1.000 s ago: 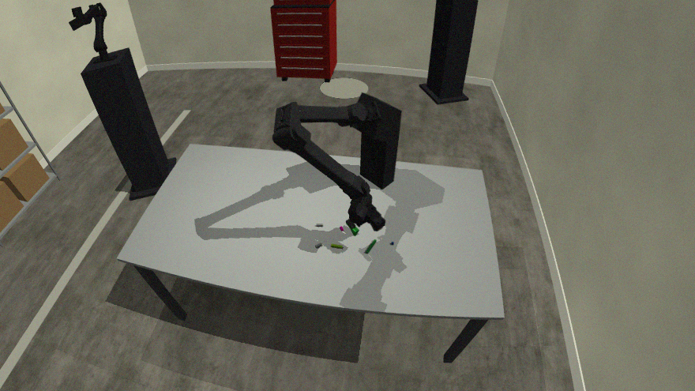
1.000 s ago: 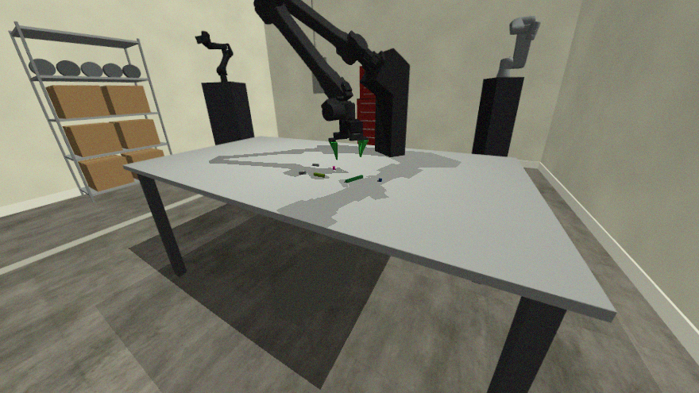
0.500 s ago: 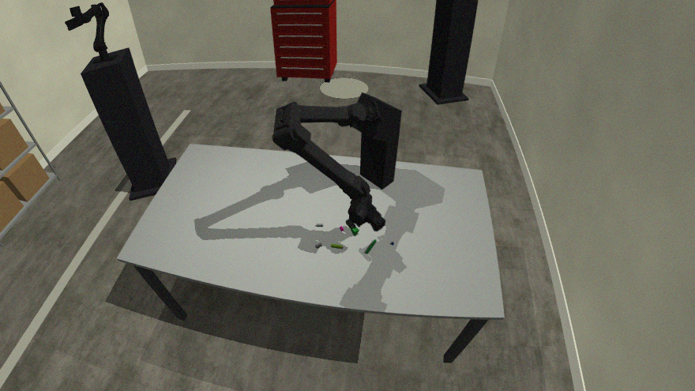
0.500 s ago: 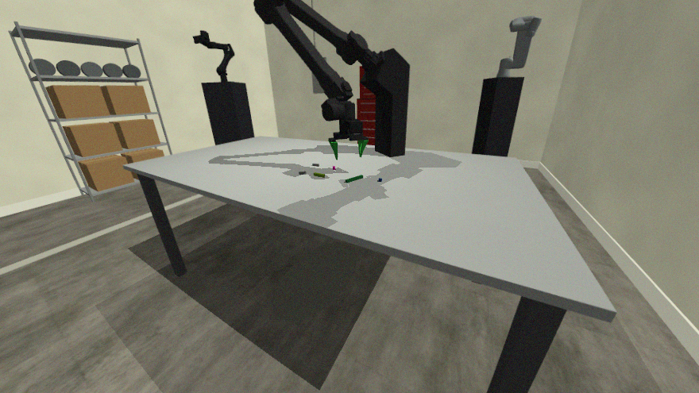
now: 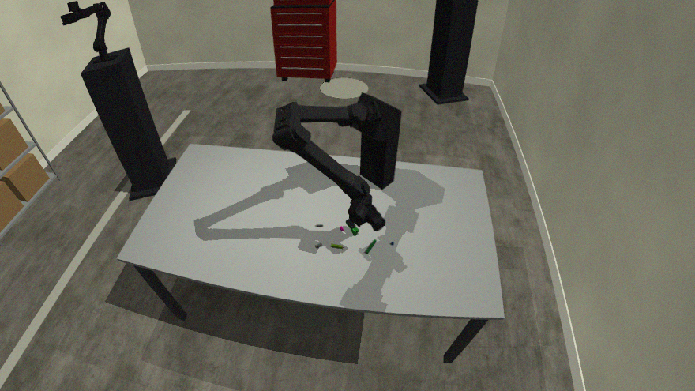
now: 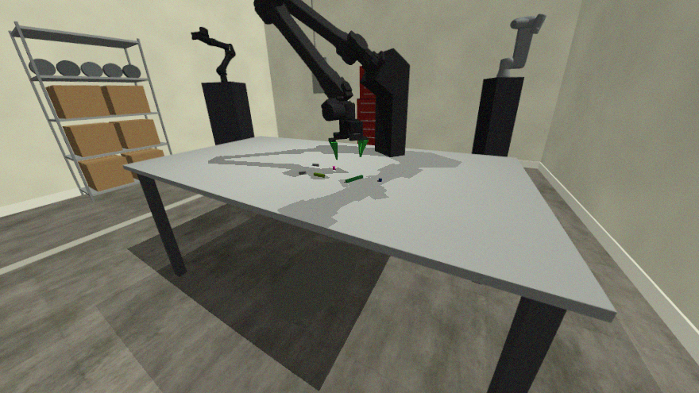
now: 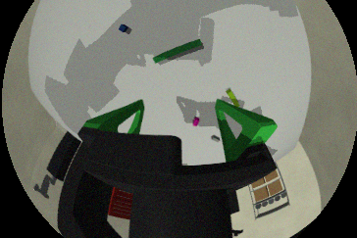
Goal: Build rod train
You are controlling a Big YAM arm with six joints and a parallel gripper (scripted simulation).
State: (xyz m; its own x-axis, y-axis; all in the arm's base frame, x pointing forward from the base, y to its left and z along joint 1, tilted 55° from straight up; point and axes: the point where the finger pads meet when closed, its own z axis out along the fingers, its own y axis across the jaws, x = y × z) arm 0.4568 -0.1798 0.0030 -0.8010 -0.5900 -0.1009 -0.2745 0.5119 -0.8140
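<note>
Several small rods lie flat on the white table. A green rod (image 5: 370,246) (image 6: 353,179) (image 7: 178,51) lies near a tiny blue rod (image 5: 392,243) (image 6: 380,179) (image 7: 123,28), a few centimetres apart from it. A lime rod (image 5: 336,246) (image 6: 318,175) (image 7: 230,96), a magenta rod (image 5: 341,228) (image 6: 334,167) (image 7: 195,119) and two grey rods (image 5: 319,224) (image 5: 317,245) lie to the left. My gripper (image 5: 353,227) (image 6: 348,151) (image 7: 179,103) is open and empty. It hovers above the table between the magenta rod and the green rod.
The arm's black base column (image 5: 380,143) stands at the table's back edge. Two black pedestals with other arms (image 5: 125,120) (image 5: 449,43), a red tool cabinet (image 5: 303,17) and a shelf with boxes (image 6: 92,110) stand on the floor around the table.
</note>
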